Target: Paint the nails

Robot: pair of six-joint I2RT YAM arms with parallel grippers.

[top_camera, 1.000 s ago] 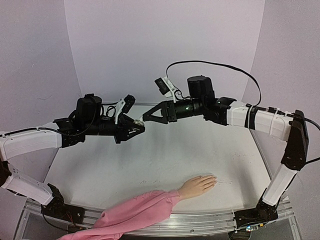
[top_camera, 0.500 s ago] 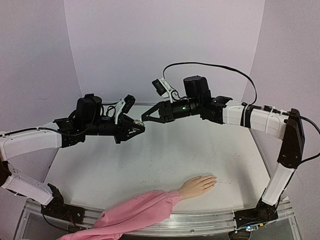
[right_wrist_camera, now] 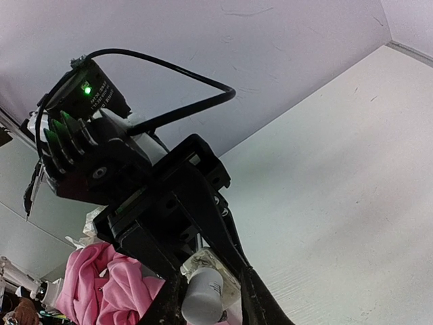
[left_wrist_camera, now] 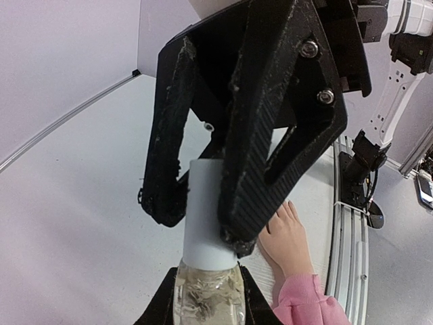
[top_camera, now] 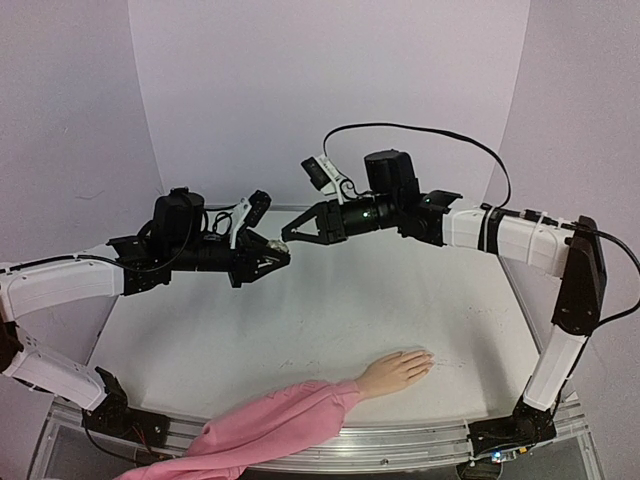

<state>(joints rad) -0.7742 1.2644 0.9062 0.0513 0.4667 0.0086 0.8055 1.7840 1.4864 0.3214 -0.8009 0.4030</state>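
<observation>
Masking cap (left_wrist_camera: pixel 203 217) of bottle (left_wrist_camera: pixel 206 298): right gripper (top_camera: pixel 287 236); nails (top_camera: pixel 427 357) too small.

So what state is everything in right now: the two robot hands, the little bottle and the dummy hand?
Bottle: held above the table, white cap on.
Left hand: shut on the bottle's glass body.
Right hand: fingers either side of the cap; grip unclear.
Dummy hand: lying flat on the table, untouched.
Nails: too small to tell if painted.
</observation>
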